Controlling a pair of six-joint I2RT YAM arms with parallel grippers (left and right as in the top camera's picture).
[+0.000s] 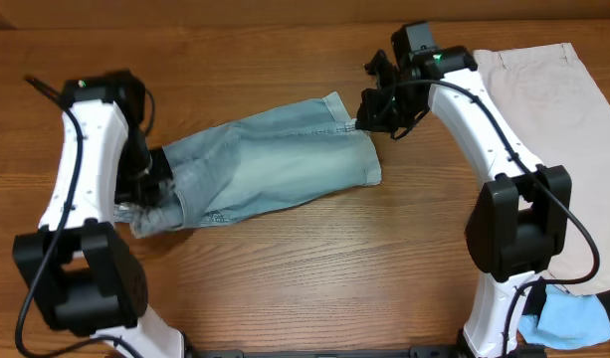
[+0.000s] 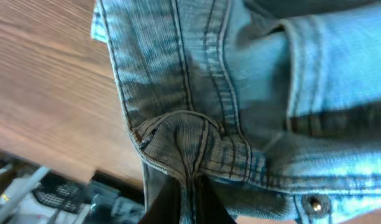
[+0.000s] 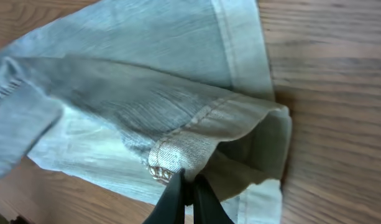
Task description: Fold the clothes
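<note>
Both hands are pinched fully closed on the denim shorts (image 1: 265,169). The left hand (image 2: 188,186) grips a bunched seam at the waistband end, near the metal button. The right hand (image 3: 185,182) nips the stitched hem of a leg opening at the opposite end, lifting that edge slightly off the surface (image 1: 285,288).

The shorts lie stretched between the two arms across the middle of the wooden surface. They look narrowed to one leg's width, as if one half is already laid over the other lengthwise.

By that reading the first fold is done, and a crosswise fold bringing hem to waistband is not yet made. Beige shorts (image 1: 548,119) lie spread flat at the right edge, and a pale-blue garment (image 1: 573,320) sits crumpled at the lower right corner, both apparently unfolded, so most of the job remains.
</note>
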